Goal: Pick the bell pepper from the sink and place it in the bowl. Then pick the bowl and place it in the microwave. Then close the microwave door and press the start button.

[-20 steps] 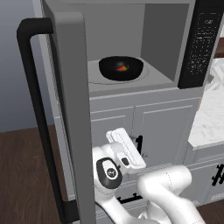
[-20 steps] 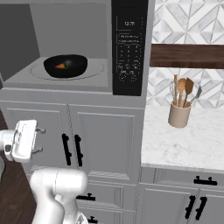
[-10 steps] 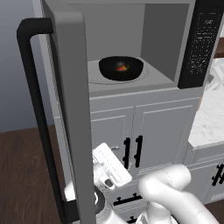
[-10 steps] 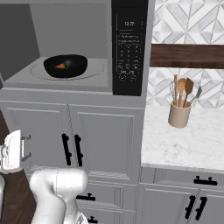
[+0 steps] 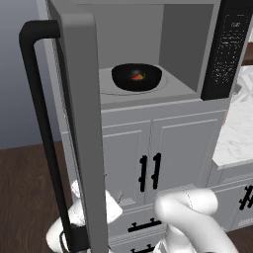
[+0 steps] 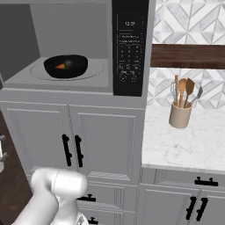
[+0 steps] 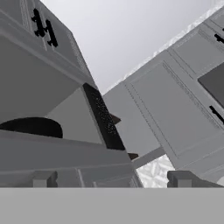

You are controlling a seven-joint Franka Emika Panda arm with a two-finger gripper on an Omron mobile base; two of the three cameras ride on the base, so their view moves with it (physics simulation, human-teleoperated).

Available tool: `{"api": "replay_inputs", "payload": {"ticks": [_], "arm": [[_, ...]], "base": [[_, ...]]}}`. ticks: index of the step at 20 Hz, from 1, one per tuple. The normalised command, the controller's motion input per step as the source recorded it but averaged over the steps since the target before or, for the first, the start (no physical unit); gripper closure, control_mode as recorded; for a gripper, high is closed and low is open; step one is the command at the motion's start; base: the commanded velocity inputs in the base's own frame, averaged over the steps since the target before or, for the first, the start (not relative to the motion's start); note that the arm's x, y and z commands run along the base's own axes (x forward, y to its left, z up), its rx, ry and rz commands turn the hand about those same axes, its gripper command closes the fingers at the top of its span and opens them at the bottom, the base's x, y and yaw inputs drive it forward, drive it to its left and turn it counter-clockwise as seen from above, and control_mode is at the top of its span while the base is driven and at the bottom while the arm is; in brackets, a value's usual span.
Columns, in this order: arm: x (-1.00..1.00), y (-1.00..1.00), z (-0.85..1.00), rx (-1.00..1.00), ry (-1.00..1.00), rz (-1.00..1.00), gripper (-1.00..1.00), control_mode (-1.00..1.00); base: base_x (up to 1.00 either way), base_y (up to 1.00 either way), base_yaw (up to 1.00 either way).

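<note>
the bowl point(image 5: 137, 77) with the pepper point(image 5: 138, 76) in it sits on the turntable inside the microwave point(image 6: 70, 48), well above the gripper point(image 7: 111, 179), whose tips stand wide apart and hold nothing. the door point(image 5: 79, 123) hangs open at left, over grey cabinets point(image 6: 74, 140) and a marble counter point(image 6: 184, 140). the arm point(image 5: 192, 217) bends low, its hand behind the door's lower edge.

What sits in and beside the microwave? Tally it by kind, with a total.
Bowl: 1, on the microwave turntable
Bell pepper: 1, in the bowl
Utensil crock: 1, on the counter, holding wooden utensils
Total: 3
</note>
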Motion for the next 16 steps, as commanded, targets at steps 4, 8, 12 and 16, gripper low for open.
{"api": "replay_inputs", "payload": {"ticks": [4, 8, 12, 16], "arm": [[0.0, 1.0, 0.0, -0.02, -0.2, 0.0, -1.0, -1.0], [0.0, 1.0, 0.0, 0.0, -0.2, 0.0, -1.0, -1.0], [0.0, 0.99, 0.0, 0.0, -0.18, 0.0, -1.0, -1.0], [-0.35, 0.78, 0.0, -0.08, -0.16, 0.04, -1.0, -1.0]], "base": [[0.0, 0.0, 0.0], [0.0, 0.0, 0.0], [0.0, 0.0, 0.0], [0.0, 0.0, 0.0]]}}
